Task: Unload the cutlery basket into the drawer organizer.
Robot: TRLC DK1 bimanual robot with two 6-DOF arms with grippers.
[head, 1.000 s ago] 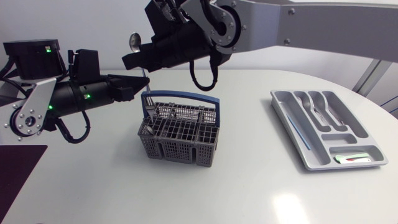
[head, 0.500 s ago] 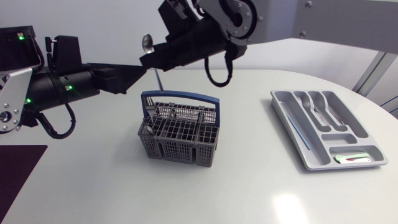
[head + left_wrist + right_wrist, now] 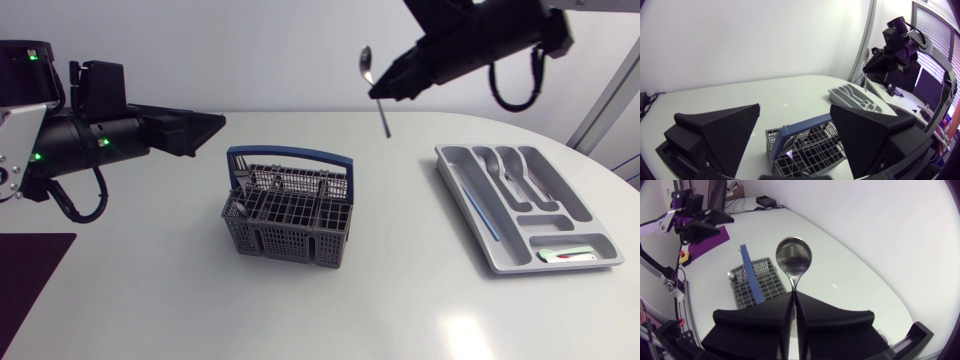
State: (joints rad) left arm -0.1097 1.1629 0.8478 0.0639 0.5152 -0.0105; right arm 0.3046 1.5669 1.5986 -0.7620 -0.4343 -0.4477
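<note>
Head view: the right gripper (image 3: 380,85) is clenched on a spoon (image 3: 383,113), a shiny metal one. Its bowl is up, its handle points down and it tilts slightly. It hangs in the air over the tabletop's (image 3: 400,300) far edge, between the cutlery basket (image 3: 288,215) and the drawer organizer (image 3: 556,266). The basket is grey mesh with a blue handle (image 3: 290,155) and stands mid-tabletop, with a few cutlery pieces (image 3: 240,188) sticking up at its left end. The organizer is a light grey tray near the right edge, with some cutlery already in its far compartments. The left gripper (image 3: 208,122) is released and holds nothing, over the far-left part of the tabletop.

Change: a second ago the spoon was just above the basket's far-left corner, right beside the left gripper. It has now been carried right toward the organizer. The left arm has pulled back left. Basket and organizer have not shifted.

Left wrist view: the left gripper (image 3: 795,112) has its fingers wide apart. The basket (image 3: 807,142) is under and ahead of it, and the organizer (image 3: 855,97) is farther on. The right arm (image 3: 895,47) is high above the organizer; the spoon is probably the pale sliver at its tip, but this is hard to tell.

Right wrist view: the right gripper (image 3: 792,300) pinches the spoon's (image 3: 794,260) handle from both sides, with the bowl standing ahead of the fingertips. The basket (image 3: 752,277) is below on the tabletop.
</note>
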